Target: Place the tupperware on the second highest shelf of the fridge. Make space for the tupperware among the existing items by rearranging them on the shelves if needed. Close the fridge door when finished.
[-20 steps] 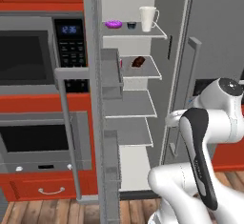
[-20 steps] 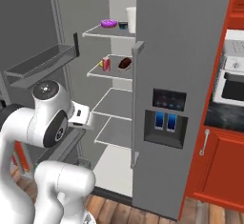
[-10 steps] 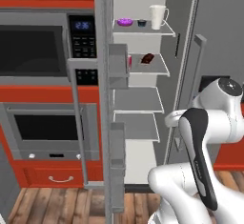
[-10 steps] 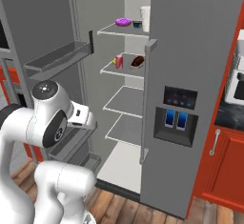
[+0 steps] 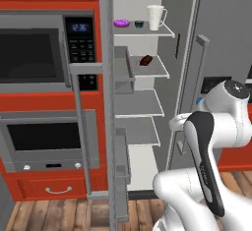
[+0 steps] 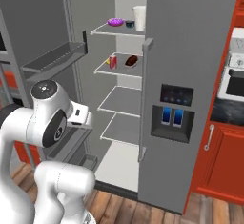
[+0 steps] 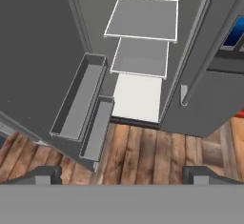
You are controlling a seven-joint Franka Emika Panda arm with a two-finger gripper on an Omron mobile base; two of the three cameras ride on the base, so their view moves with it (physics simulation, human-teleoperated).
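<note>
While fridge door (image 5: 109,127) open, no writing legible on microwave panel (image 5: 79,38).

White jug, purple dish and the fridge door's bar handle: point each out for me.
white jug (image 5: 155,17), left base view, its body.
purple dish (image 6: 115,22), right base view, its top.
fridge door handle (image 5: 80,127), left base view, mid bar.

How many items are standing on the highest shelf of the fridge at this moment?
3. On the top shelf a purple dish sits at the left, a dark cup in the middle, and a white jug at the right. Something behind the jug could be hidden.
</note>
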